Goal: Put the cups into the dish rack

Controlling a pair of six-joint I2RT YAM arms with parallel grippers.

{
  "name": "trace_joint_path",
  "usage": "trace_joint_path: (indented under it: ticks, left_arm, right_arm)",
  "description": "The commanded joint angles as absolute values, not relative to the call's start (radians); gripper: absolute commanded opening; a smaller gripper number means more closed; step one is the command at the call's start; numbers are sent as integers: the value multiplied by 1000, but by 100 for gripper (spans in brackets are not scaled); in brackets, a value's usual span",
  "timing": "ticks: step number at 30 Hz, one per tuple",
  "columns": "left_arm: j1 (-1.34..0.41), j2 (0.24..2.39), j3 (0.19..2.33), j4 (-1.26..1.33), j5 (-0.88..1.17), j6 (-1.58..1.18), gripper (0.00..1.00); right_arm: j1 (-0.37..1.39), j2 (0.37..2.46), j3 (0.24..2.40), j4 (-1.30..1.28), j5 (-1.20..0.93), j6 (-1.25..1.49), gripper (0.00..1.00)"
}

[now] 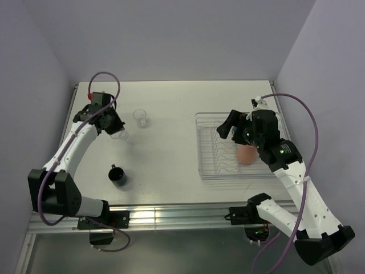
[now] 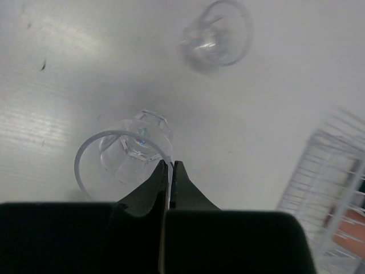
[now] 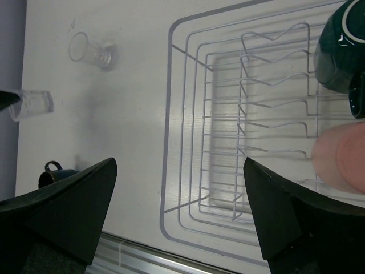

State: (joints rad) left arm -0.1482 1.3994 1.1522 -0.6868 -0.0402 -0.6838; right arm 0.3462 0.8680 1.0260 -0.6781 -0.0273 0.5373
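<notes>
1. A white table [image 1: 171, 160] fills the middle of the overhead view.
2. Pale purple walls [image 1: 171, 34] stand at its 9, 12 and 3 o'clock sides.
3. A ribbed metal rail [image 1: 182, 217] runs along its 6 o'clock edge.
4. A small dark mark [image 2: 43, 65] dots the tabletop.

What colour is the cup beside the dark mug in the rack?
Salmon-orange; the cup shows best from the right wrist camera.

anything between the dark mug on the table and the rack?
No. Top view shows only bare table between the dark mug and the dish rack.
</notes>
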Motion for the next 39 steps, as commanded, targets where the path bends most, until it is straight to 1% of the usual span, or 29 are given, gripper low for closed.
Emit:
trace_joint_path:
  ticks: [1, 5, 8, 11, 12, 13, 16, 17, 18, 19, 20, 24, 26, 27, 29, 39]
  left_arm:
    - [-153, 1296, 1301, -710, 83, -643, 0]
    - [-152, 1255, 1367, -752, 159, -624, 0]
    - [-152, 1198, 1348, -657, 328, -646, 0]
    - [-152, 1137, 1313, -534, 546, -698, 0]
    - [-150, 1129, 1284, -496, 607, -715, 0]
    - [-149, 1126, 1266, -453, 737, -736, 0]
    - [-141, 1108, 1163, -203, 923, -875, 0]
    - [-141, 1103, 1137, -52, 1008, -967, 0]
    - [-141, 1106, 1090, 24, 1049, -1010, 0]
    - [-141, 1109, 1065, 108, 1083, -1110, 0]
    - [-141, 1111, 1043, 256, 1130, -1161, 0]
    - [-141, 1130, 968, 481, 1160, -1310, 0]
    - [-141, 1143, 957, 528, 1161, -1362, 0]
    - [-143, 1147, 942, 613, 1167, -1388, 0]
    - [-144, 1154, 927, 681, 1170, -1457, 0]
    - [-150, 1177, 946, 670, 1167, -1444, 0]
  right_arm:
    - [362, 882, 1031, -606, -67, 538, 99]
    - [405, 905, 1055, -586, -81, 551, 99]
    - [423, 914, 1065, -536, -123, 554, 99]
    - [431, 914, 1043, -404, -259, 572, 100]
    - [436, 911, 1034, -315, -341, 580, 100]
    - [437, 907, 1007, -266, -380, 601, 100]
    - [442, 907, 957, -79, -498, 646, 100]
    - [443, 910, 948, -37, -518, 652, 100]
    - [445, 919, 939, 38, -534, 670, 100]
    - [446, 928, 927, 70, -561, 679, 100]
    - [449, 934, 923, 104, -574, 689, 100]
    - [491, 988, 916, 288, -612, 742, 100]
    - [530, 1009, 925, 324, -601, 749, 100]
    - [546, 1032, 933, 334, -591, 741, 100]
    - [578, 1072, 957, 334, -565, 729, 100]
    - [617, 1169, 957, 463, -532, 762, 100]
